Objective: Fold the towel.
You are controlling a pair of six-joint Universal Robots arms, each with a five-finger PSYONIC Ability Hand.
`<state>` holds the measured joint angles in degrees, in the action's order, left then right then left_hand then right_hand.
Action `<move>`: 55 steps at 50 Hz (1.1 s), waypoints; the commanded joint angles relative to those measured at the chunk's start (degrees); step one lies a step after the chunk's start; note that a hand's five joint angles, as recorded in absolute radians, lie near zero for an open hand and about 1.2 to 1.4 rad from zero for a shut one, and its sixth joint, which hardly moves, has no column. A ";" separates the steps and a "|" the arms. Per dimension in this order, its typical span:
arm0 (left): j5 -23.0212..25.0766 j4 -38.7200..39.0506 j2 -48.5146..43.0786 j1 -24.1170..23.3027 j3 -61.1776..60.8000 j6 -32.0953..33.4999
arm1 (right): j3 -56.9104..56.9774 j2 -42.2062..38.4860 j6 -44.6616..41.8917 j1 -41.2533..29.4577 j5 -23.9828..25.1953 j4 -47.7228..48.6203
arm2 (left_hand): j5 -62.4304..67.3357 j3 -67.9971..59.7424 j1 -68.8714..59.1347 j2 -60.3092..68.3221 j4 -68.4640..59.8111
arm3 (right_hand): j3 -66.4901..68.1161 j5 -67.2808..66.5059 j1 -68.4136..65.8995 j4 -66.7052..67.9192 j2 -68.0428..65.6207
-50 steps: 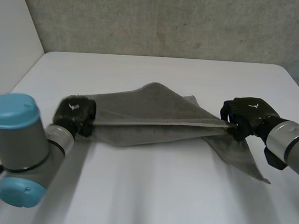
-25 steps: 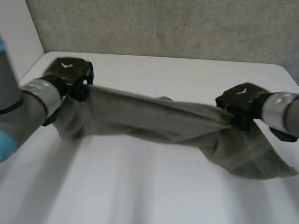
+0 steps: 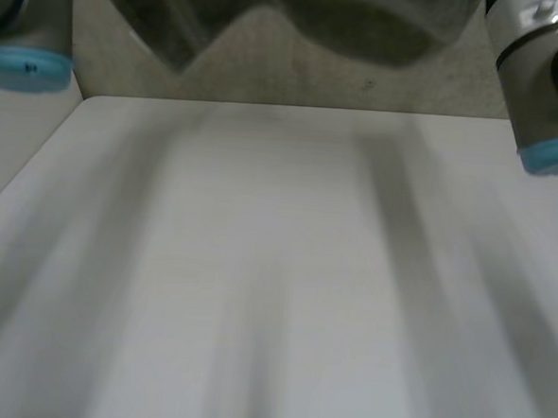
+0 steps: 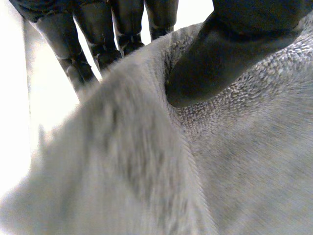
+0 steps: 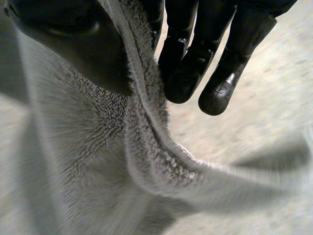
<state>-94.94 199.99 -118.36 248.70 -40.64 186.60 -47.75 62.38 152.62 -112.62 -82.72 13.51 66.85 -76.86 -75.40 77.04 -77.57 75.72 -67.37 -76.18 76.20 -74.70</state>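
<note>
Table (image 3: 275,266): white, under raised towel (image 3: 366,25).
L hand (image 4: 230,49): pinched towel.
R hand (image 5: 73,44): pinched edge.
Needed: tight grip, level sides.

The blurred towel (image 3: 366,23), probably hanging, is cut off above.

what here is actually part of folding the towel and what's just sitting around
Part of the job:
towel, held up above the table
left hand, pinching the towel
right hand, pinching the towel's edge

Just there:
white table
grey wall behind it
</note>
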 commanded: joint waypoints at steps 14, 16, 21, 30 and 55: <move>9.60 12.96 -3.99 1.70 -49.25 3.93 | -34.50 -2.86 -3.03 2.93 8.02 -2.89 | 3.15 -3.14 -4.60 2.96 -2.43 | 4.28 -2.63 -3.82 3.80 -5.30; 9.69 13.67 -4.07 1.79 -50.67 5.18 | -36.28 -3.84 -3.03 3.38 7.93 -1.12 | 3.15 -3.14 -4.60 2.96 -2.43 | 4.28 -2.63 -3.82 3.80 -5.30; 9.69 13.85 -4.25 2.58 -52.52 8.43 | -41.19 -5.51 -2.77 5.30 7.14 6.52 | 3.15 -3.14 -4.60 2.96 -2.43 | 4.28 -2.63 -3.82 3.80 -5.30; 9.60 13.85 -3.37 4.34 -52.70 9.48 | -40.94 -6.04 -2.41 5.57 3.71 6.53 | 3.15 -3.14 -4.60 2.96 -2.43 | 1.98 -0.34 -1.52 1.51 -3.01; 8.98 14.03 -3.72 8.47 -51.20 9.04 | -36.19 -8.94 -2.06 7.59 -6.22 1.97 | 3.15 -3.14 -4.60 2.96 -2.43 | -29.10 30.75 29.57 -29.58 28.08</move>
<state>-85.97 213.97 -121.98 256.74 -92.37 195.59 -85.35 53.00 150.42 -106.46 -89.11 18.70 66.88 -77.08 -75.41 77.13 -77.58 52.38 -41.40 -51.43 53.13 -52.91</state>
